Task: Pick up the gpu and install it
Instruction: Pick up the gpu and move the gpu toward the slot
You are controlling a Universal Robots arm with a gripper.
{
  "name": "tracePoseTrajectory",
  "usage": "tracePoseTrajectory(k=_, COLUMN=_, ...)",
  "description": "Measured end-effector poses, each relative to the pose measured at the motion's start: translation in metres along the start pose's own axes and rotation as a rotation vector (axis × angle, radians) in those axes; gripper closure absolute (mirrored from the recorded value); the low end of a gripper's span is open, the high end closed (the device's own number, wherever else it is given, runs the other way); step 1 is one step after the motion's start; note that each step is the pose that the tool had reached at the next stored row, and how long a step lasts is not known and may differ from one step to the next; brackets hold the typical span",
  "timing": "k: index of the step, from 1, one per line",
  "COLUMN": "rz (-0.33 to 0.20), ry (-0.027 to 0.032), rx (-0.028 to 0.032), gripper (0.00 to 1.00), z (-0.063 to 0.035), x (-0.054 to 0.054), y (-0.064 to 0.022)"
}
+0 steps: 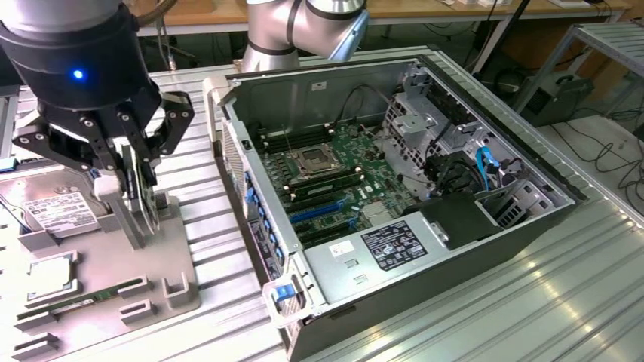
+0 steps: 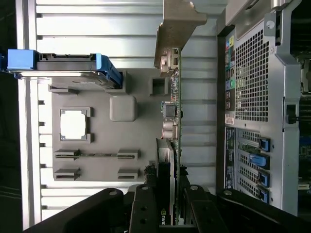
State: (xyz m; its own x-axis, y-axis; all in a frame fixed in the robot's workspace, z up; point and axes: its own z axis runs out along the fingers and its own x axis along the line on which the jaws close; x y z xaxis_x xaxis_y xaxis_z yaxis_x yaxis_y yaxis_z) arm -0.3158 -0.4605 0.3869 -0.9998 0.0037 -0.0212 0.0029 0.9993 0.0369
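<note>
Gripping gpu (image 2: 171,114) upright, jaws clamped on it, exterior view's left; I'm aiming for straight pull, no twisting in holder (image 1: 151,264).

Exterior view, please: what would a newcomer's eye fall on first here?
First, the open computer case in the middle, its green motherboard laid bare. Then the black pincer at the exterior view's left, shut on the gpu, which stands on edge at the grey parts tray.
</note>
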Motion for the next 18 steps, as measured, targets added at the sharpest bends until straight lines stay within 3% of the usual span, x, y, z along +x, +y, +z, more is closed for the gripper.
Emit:
tracePoseTrajectory(k=14, rz=0.0, ry=0.0, rx=0.0, gripper=0.73, z=-0.0547, x=-0.001, y=0.002)
tracePoseTrajectory(k=16, rz=0.0, ry=-0.0001, rx=-0.0001, gripper=0.73, z=-0.0636, x=-0.002, y=0.0023)
tracePoseTrajectory(k=18, rz=0.0, ry=-0.0001, rx=-0.0001, gripper=0.73, z=-0.0787, x=-0.002, y=0.0029)
